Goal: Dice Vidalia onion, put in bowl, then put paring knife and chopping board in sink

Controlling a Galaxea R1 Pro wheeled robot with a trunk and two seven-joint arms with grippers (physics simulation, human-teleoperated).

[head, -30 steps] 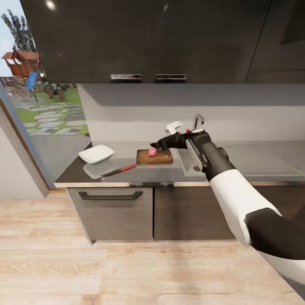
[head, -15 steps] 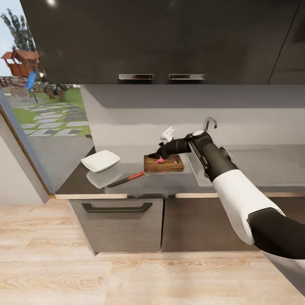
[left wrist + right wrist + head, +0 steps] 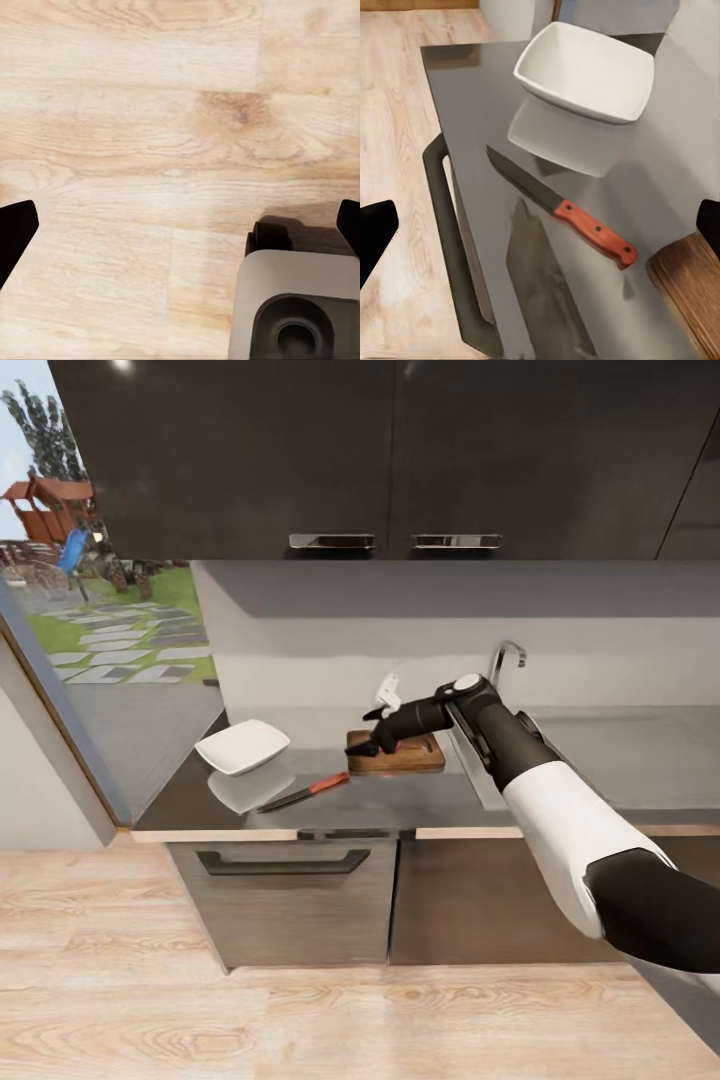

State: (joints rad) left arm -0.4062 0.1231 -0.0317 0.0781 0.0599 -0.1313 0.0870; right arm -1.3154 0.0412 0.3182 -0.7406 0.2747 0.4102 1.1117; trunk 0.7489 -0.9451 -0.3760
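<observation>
The brown chopping board (image 3: 410,753) lies on the glossy grey countertop (image 3: 420,805), and its corner (image 3: 690,296) shows in the right wrist view. My right gripper (image 3: 365,731) hovers open over the board's left end, fingers spread and holding nothing (image 3: 540,225). No onion is visible; the gripper covers that end of the board. The paring knife (image 3: 305,792) (image 3: 562,206) lies left of the board, its red-orange handle toward the board. Further left stands the white bowl (image 3: 243,746) (image 3: 585,71). My left gripper (image 3: 180,225) is open over the wooden floor.
A faucet (image 3: 505,655) rises behind my right arm, and a small white part of my right gripper shows above the board. Dark upper cabinets (image 3: 380,460) hang overhead. A black bar handle (image 3: 280,860) fronts the drawer below. A window (image 3: 100,610) lies left. My grey base (image 3: 300,307) shows below.
The camera has shifted, so the scene sits further right. The pink onion seen on the board earlier is now hidden behind my right gripper, whose fingers are spread.
</observation>
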